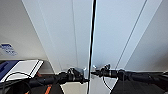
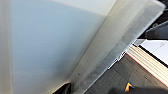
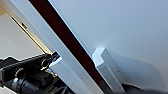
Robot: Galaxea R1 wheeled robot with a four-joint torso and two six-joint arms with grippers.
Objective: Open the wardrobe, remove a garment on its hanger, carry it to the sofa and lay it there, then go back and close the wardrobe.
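I had both grippers at the wardrobe (image 1: pixel 75 32), the left gripper (image 1: pixel 85 75) and right gripper (image 1: pixel 94 72) either side of its dark centre seam, at the two handles (image 3: pixel 107 67); whether either jaw was clenched I could not tell. Left of the wardrobe sat a white box (image 1: pixel 25 68) with a blue object (image 1: pixel 6 67) beside it, low against the wall.

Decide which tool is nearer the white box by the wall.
Left. The left tool at the wardrobe seam is on the white box side; the right tool lies beyond the seam.

Even, bright light on the wardrobe (image 1: pixel 75 32); soft blur, edges bowed outward.
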